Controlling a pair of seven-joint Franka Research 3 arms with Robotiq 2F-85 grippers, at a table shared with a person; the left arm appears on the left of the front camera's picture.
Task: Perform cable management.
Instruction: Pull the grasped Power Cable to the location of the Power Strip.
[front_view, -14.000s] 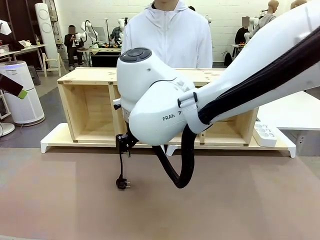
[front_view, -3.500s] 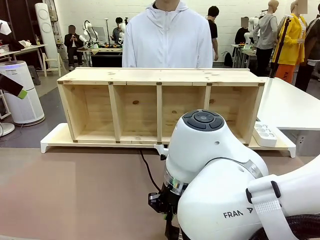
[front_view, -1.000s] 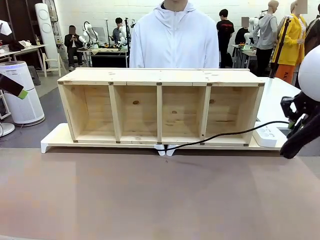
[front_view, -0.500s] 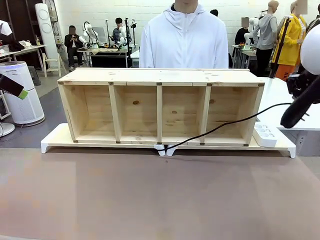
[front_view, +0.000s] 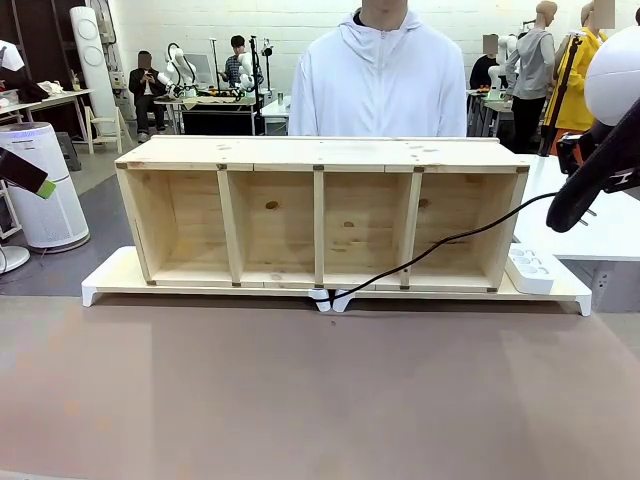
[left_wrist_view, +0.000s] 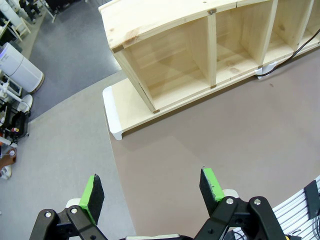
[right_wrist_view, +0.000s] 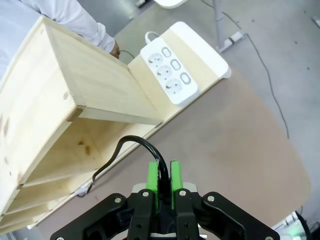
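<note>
The cable (front_view: 440, 243), a thin black cord, rises from the gap under the wooden shelf (front_view: 320, 152) to my right gripper (front_view: 562, 213). That gripper hangs in the air off the shelf's right end. In the right wrist view its green pads (right_wrist_view: 153, 179) are shut on the cable (right_wrist_view: 131, 141), which loops back down toward the shelf's end compartment. In the left wrist view, my left gripper (left_wrist_view: 151, 187) stands open with nothing between its fingers, high over the brown table (left_wrist_view: 200, 140) in front of the shelf's left end.
A white power strip (front_view: 530, 268) lies on the white base board (front_view: 110, 275) by the shelf's right end. A person in a white hoodie (front_view: 385, 80) stands behind the shelf, a hand (right_wrist_view: 115, 49) near its far corner. A white side table (front_view: 600, 225) stands at the right.
My right gripper has risen and moved far out to the right with the cable, so the cord slopes more steeply from under the shelf. The person has stepped to the right.
</note>
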